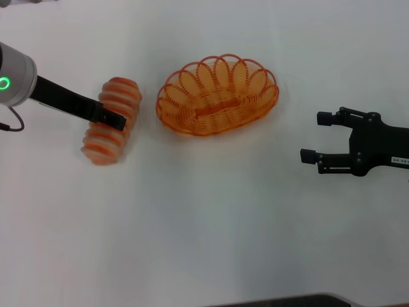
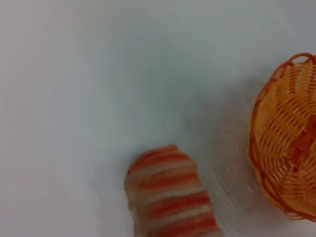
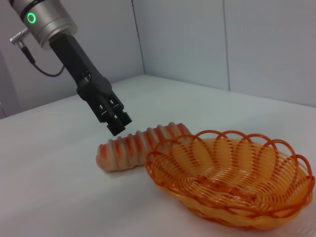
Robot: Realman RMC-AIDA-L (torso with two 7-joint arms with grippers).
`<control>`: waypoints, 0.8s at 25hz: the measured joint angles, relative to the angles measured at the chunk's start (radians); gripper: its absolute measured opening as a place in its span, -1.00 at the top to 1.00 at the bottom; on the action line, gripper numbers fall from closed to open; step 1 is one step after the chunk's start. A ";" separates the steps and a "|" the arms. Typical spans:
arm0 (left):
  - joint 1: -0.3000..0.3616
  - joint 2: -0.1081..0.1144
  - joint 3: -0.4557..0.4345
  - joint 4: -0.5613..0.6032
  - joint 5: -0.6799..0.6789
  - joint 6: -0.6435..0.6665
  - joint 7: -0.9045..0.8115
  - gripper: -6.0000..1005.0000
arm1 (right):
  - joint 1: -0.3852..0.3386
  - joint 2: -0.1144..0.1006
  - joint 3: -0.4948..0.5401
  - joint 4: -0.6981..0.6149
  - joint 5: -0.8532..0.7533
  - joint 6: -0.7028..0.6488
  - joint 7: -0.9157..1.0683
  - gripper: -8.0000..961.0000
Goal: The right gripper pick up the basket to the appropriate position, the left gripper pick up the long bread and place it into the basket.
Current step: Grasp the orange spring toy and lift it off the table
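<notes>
Left gripper [image 1: 117, 120] hovers above the long bread [image 1: 111, 120], fingers nearly together, holding nothing. Bread lies beside the basket [image 1: 217, 96]; it looks light and ridged, best taken across its middle. Right gripper [image 1: 318, 137] waits open.

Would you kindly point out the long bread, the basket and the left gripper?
long bread [image 1: 110, 131], head view, middle of the striped crust.
basket [image 1: 181, 89], head view, looped rim.
left gripper [image 3: 117, 126], right wrist view, fingertips above the bread.

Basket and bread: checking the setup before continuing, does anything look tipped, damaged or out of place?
Nothing stands out. The basket sits upright and empty on the table; the long bread lies flat beside it, intact, under the left gripper.
</notes>
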 joint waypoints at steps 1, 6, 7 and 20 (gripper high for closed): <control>0.000 0.000 0.003 0.000 0.002 -0.003 -0.009 -0.61 | 0.000 0.000 0.004 0.000 0.000 0.001 0.000 -0.96; -0.001 0.001 0.033 0.001 0.016 -0.015 -0.080 -0.62 | 0.000 0.001 0.016 -0.001 0.005 0.004 0.000 -0.96; -0.002 0.001 0.039 0.001 0.023 -0.018 -0.099 -0.62 | 0.000 0.001 0.016 -0.001 0.005 0.005 0.000 -0.96; -0.013 0.000 0.124 -0.007 0.059 -0.035 -0.261 -0.62 | 0.006 0.001 0.008 0.004 0.000 0.010 -0.010 -0.96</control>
